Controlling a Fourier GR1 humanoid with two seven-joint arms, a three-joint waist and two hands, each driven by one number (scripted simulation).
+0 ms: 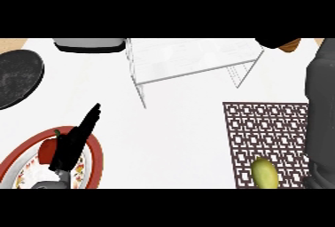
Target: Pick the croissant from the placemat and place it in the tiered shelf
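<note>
The croissant [291, 45] shows as a brown tip at the top right, beside the right end of the white wire tiered shelf [189, 62]. My right hand [271, 42] is curled over it, mostly cut off by the view's top edge. Its grey forearm runs up the right side, above the brown patterned placemat [262, 133]. My left hand [75, 142] rests at the lower left with straight fingers, above a red-rimmed plate [98, 155].
A yellow-green fruit [265, 174] lies on the placemat's near edge. A red item [47, 150] sits on the red-rimmed plate. A black round pan [16, 77] is at the far left, and a grey and black object [88, 44] stands left of the shelf.
</note>
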